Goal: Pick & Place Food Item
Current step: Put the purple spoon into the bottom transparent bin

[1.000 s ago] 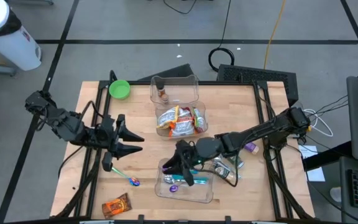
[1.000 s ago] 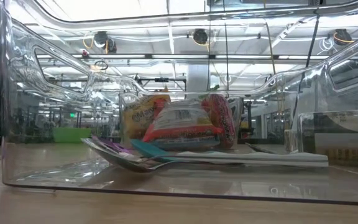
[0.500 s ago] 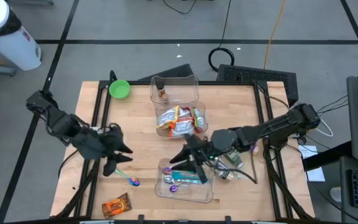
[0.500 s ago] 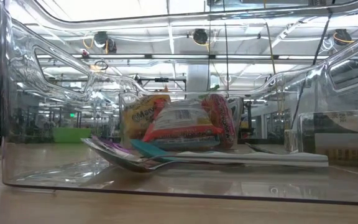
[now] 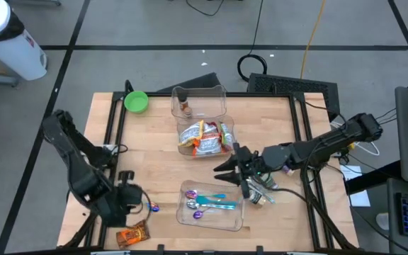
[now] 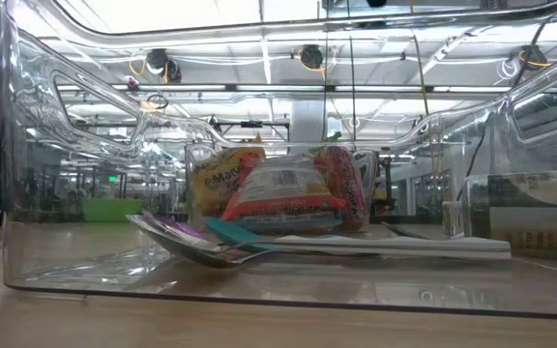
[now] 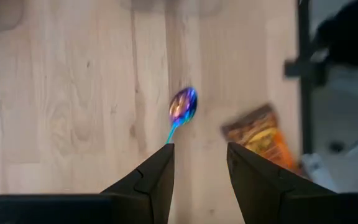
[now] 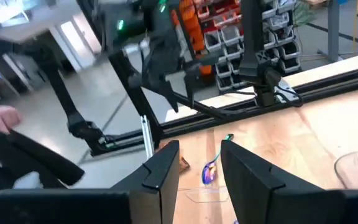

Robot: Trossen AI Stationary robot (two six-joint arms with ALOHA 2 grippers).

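Note:
An orange snack packet [image 5: 133, 234] lies flat by the table's near left corner, also in the left wrist view [image 7: 261, 135]. A purple-bowled spoon [image 5: 151, 207] lies just beyond it. My left gripper [image 5: 129, 200] hangs above both, pointing steeply down, open and holding nothing [image 7: 201, 158]. The spoon [image 7: 182, 106] shows ahead of its fingertips. My right gripper [image 5: 234, 170] hovers level mid-table, pointing toward the left edge, open and holding nothing [image 8: 199, 163].
A clear bin [image 5: 205, 138] of snack packets sits mid-table. A near clear bin [image 5: 211, 207] holds spoons [image 6: 220, 246]. A far bin [image 5: 198, 103] holds a small bottle. A green bowl [image 5: 136, 101] is at the far left, and loose items [image 5: 259, 191] lie under the right arm.
My left gripper has swung toward the table's near edge and sunk. It has tipped from level to pointing steeply down, and now hangs over the spoon and orange packet. My right gripper has drawn back from over the near bin toward the right edge, staying level.

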